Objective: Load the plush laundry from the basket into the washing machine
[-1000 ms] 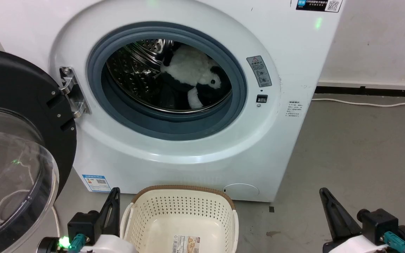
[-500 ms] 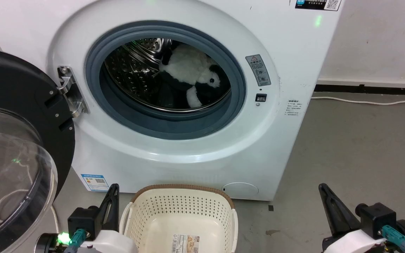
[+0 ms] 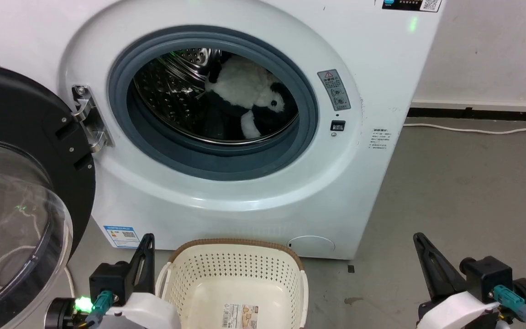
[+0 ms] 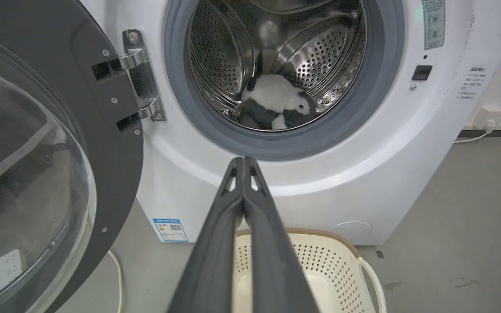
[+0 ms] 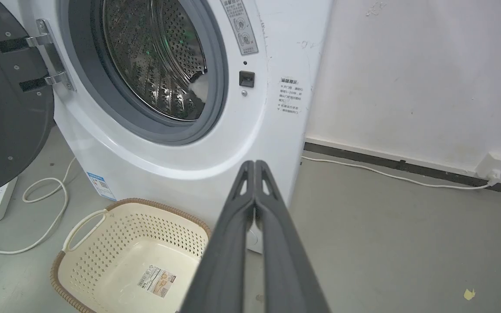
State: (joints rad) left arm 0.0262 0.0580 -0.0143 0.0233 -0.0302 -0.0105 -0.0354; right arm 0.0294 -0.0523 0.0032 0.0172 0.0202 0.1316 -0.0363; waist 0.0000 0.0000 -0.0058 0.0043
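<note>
The washing machine (image 3: 226, 201) carries a grey warning sticker (image 3: 334, 90) with a red triangle right of the opening. It also has a black QR sticker (image 3: 411, 4) at the frame's upper right and a blue-edged QR label (image 3: 121, 236) lower left. The basket (image 3: 235, 269) floor bears a barcode label (image 3: 241, 316). No lettering is legible.

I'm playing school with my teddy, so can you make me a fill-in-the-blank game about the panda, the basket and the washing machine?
1. The plush panda lies inside the steel ____ of the washing machine.
2. The basket on the floor is ____.
3. The black-framed door stands ____.
4. The left gripper and the right gripper both have their fingers pressed ____.
Missing words: drum; empty; open; together.
</note>
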